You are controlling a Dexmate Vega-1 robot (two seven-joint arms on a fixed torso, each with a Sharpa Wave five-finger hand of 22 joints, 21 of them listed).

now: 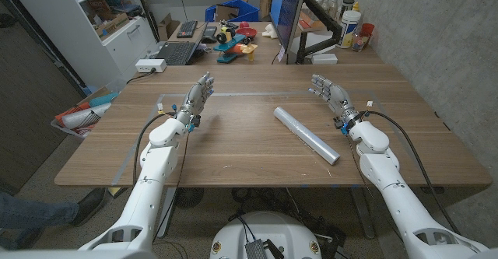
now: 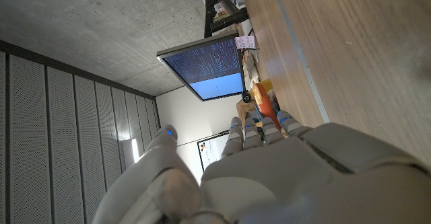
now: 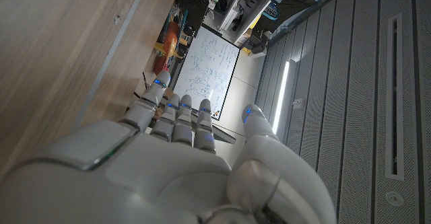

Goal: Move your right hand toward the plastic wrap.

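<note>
A roll of plastic wrap (image 1: 306,134), a long silvery tube, lies slantwise on the wooden table (image 1: 233,146) right of the middle. My right hand (image 1: 331,94) hovers edge-down well above the table to the right of the roll's far end, fingers stretched out and apart, a short gap away from it, holding nothing. My left hand (image 1: 197,97) hovers the same way above the left side of the table, fingers out and empty. In the right wrist view the palm side of my right hand (image 3: 175,163) shows with straight fingers (image 3: 180,113). The left wrist view has my left hand (image 2: 269,170) beside bare table.
A monitor (image 1: 286,14) on a black arm stands at the table's far edge. Beyond it lie a laptop (image 1: 176,53), toys and blue bins. Tape lines mark out most of the table's width. A concrete wall runs along the right.
</note>
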